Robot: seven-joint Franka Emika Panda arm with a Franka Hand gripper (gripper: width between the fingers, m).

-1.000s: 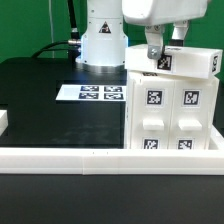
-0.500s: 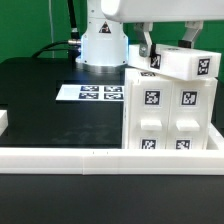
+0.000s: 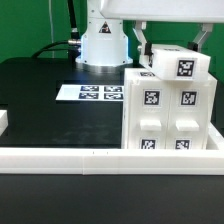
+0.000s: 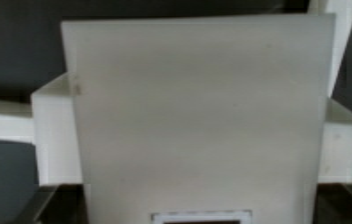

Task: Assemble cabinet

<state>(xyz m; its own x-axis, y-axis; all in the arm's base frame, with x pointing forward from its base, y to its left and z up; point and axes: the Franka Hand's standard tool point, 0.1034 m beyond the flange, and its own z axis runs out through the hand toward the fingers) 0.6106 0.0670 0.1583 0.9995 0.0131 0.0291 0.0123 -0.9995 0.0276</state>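
The cabinet [image 3: 168, 115] is a tall white box with tagged drawer fronts, standing at the exterior view's right against the front rail. Just above its top hangs a white tagged block [image 3: 178, 66]. My gripper [image 3: 173, 47] comes down from above and is shut on this block, one finger [image 3: 141, 48] on each side. In the wrist view the block [image 4: 191, 110] fills most of the picture as a pale flat face. Parts of the cabinet [image 4: 45, 125] show beneath it. My fingertips show at the bottom corners there.
The marker board [image 3: 97, 93] lies flat on the black table, left of the cabinet. A long white border rail [image 3: 80, 157] runs along the front edge. The robot's white base [image 3: 100, 42] stands behind. A small white piece [image 3: 3, 122] sits at the far left.
The held block has turned over the cabinet: it stretched out long to the right before and now shows its short tagged end. The cabinet has shifted slightly to the left.
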